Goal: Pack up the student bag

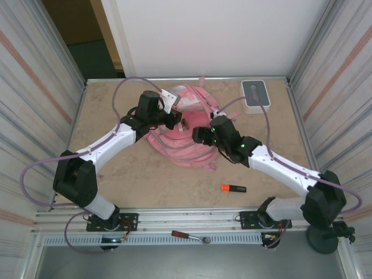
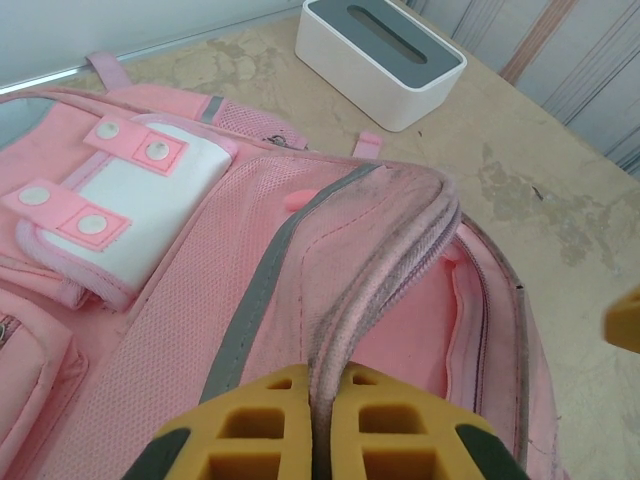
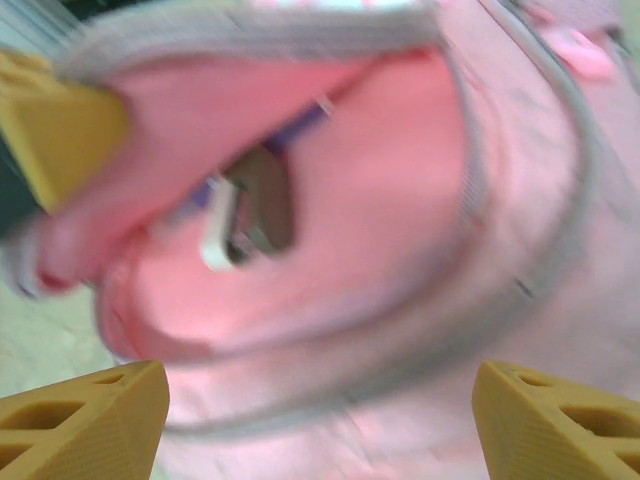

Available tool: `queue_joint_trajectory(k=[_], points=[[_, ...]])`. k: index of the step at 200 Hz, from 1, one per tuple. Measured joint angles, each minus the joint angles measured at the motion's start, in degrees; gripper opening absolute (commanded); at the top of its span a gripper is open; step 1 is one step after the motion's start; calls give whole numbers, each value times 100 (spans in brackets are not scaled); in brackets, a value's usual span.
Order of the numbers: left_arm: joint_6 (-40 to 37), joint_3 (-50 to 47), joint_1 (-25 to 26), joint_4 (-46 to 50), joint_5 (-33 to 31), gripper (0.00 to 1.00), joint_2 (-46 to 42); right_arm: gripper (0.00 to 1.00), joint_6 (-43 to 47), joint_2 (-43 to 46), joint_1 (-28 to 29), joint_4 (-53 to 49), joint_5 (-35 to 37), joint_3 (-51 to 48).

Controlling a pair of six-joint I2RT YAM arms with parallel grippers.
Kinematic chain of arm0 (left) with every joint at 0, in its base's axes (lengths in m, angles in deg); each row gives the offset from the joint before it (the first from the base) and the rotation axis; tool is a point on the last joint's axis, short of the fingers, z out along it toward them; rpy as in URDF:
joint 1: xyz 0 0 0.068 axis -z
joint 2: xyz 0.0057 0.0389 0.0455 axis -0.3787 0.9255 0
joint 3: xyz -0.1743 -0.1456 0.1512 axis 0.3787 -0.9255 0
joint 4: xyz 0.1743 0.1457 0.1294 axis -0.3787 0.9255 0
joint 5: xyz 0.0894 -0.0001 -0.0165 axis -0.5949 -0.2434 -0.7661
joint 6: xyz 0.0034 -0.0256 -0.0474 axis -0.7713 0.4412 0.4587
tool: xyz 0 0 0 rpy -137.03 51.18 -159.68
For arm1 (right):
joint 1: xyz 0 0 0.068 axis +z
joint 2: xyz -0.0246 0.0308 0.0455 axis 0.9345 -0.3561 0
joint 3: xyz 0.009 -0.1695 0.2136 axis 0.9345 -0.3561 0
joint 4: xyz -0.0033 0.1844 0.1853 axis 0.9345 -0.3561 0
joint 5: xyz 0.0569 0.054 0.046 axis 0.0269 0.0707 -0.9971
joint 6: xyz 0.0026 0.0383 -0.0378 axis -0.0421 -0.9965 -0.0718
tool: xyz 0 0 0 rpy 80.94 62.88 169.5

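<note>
Student bag (image 1: 180, 139) lies flat on the surface (image 1: 151, 180), between your two arms.

Left claw (image 2: 322, 425) is clenched on the bag. It pinches the grey-trimmed zipper rim of the main opening between both yellow pads and holds it up off the bag body.

Right claw (image 3: 320, 420) is released. Its fingers are spread wide with nothing gripped, and it faces straight into the bag's open mouth, close in front of it. Inside the mouth you can see something white and something dark, too blurred to identify.

The bag front has a white pocket (image 2: 140, 190) with two pink tabs, two round snaps each.

A white box with grey top (image 1: 254, 96) sits behind and right of the bag, apart from it. An orange marker (image 1: 233, 188) lies near-right of the bag, well apart. Any print on it is too small to read.
</note>
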Motion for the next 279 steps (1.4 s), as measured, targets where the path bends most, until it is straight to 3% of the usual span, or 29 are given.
queue_joint_trajectory(k=[55, 105, 163, 224, 279], points=[[-22, -42, 0, -9, 2, 0, 0, 82, -455, 345, 278, -2337, -83, -909], [-22, -42, 0, -9, 7, 0, 0, 85, -1316, 970, 470, -3412, -531, -1259], [-20, -52, 0, -15, 50, 0, 0, 83, -1882, 1086, 531, -3491, -1270, -1685], [-20, -63, 0, -26, 92, 0, 0, 81, -1996, 599, 531, -2942, -1469, -1897], [-20, -66, 0, -26, 92, 0, 0, 83, -1919, 831, -186, -2667, -1294, -1937]])
